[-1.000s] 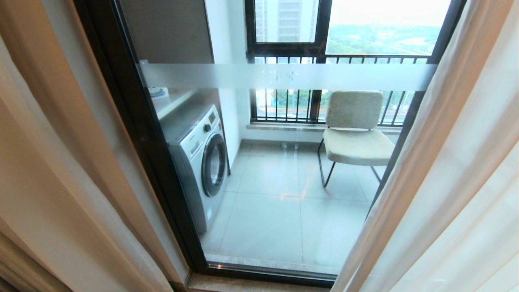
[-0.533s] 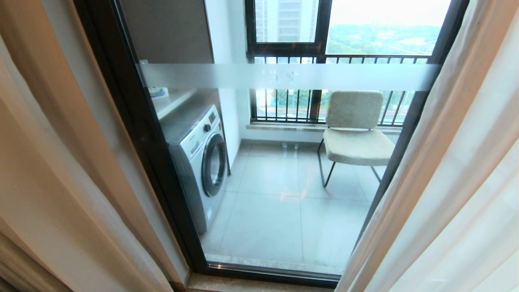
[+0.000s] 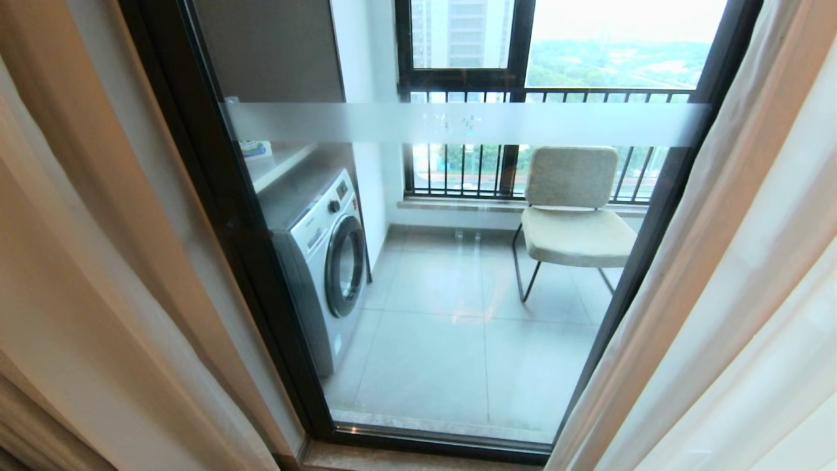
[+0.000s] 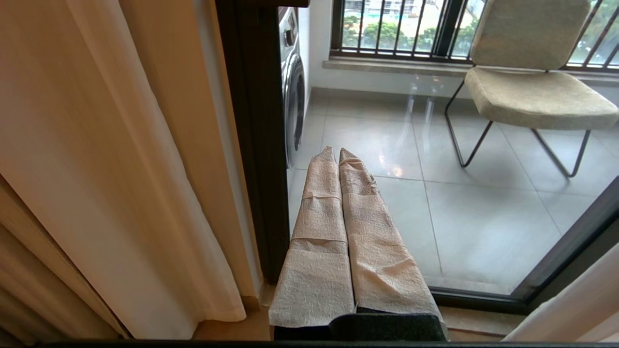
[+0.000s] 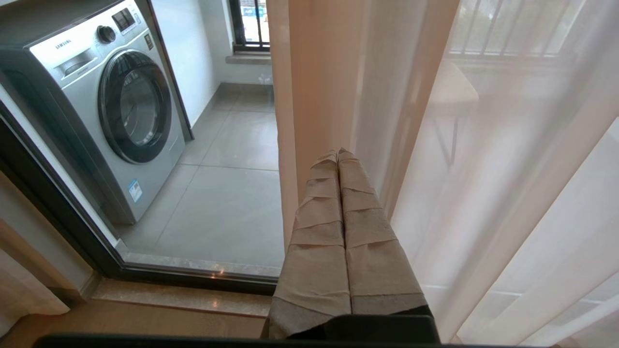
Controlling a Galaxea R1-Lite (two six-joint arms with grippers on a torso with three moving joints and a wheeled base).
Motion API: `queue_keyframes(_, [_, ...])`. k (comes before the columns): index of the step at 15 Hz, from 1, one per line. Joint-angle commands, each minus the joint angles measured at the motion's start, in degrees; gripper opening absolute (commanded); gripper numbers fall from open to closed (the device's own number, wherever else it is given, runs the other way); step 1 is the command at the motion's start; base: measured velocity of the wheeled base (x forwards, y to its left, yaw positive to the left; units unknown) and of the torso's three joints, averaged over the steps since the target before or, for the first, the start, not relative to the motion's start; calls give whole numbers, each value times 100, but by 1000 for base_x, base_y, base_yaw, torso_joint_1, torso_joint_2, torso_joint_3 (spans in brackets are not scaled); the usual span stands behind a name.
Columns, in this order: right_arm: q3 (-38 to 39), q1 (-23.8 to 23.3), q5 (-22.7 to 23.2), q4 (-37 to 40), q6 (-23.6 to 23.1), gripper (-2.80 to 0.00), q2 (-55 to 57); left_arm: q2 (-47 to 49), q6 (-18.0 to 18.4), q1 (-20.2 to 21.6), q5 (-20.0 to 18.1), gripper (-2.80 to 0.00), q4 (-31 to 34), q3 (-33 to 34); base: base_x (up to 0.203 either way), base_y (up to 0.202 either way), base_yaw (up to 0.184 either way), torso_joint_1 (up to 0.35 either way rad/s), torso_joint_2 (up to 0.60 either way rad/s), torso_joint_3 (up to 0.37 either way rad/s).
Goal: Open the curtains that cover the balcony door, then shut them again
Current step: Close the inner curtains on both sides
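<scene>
Left curtain (image 3: pixel 85 275): beige drape with a thin white sheer along its inner edge, hanging left of the door (image 3: pixel 458 275) and drawn clear of the glass; deep vertical folds, hem reaching the sill. Left gripper (image 4: pixel 337 153): seen only in its wrist view, tape-wrapped fingers pressed together, holding nothing, pointing at the door just right of the left curtain's edge. Door: clear glass in a dark frame, frosted band (image 3: pixel 464 123) across it, the glass between the drapes uncovered. Washer (image 3: pixel 324 261): beyond the door, at its left side. Chair (image 3: pixel 572 209): beyond the door, toward its right side, before a barred window (image 3: pixel 543 91). Right gripper (image 5: pixel 338 154): seen only in its wrist view, wrapped fingers together and empty, pointing at the inner edge of the right curtain (image 3: pixel 726 294), whether touching it cannot be told. Right curtain: beige edge fold with much sheer white behind, hanging right of the door and overlapping its right frame. Handling, as judged: the fabric is soft, light and yielding, the sheer likely slippery and easily snagged; it will swing and bunch rather than push stiffly. Best hold looks to be the thicker beige leading fold at mid-height, pinched across the fold, then drawn sideways along the door.
</scene>
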Motion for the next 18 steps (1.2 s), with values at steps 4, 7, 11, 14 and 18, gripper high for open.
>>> queue_keyframes(4, [0,0,-1,-3,0,-280,0,-2,0,0,-13,-280,35,-9,0,0,0,0,0,0])
queue_keyframes(7, [0,0,-1,-3,0,-280,0,-2,0,0,-4,-280,27,-9,0,0,0,0,0,0])
queue_keyframes(11, [0,0,-1,-3,0,-280,0,-2,-9,0,-4,-280,27,-9,1,157,1,9,0,1])
queue_keyframes(14, [0,0,-1,-3,0,-280,0,-2,-5,0,-4,-280,27,-9,0,187,2,2,1,3])
queue_keyframes(18, [0,0,-1,-3,0,-280,0,-2,-9,0,-13,-280,27,-9,0,189,0,2,4,1])
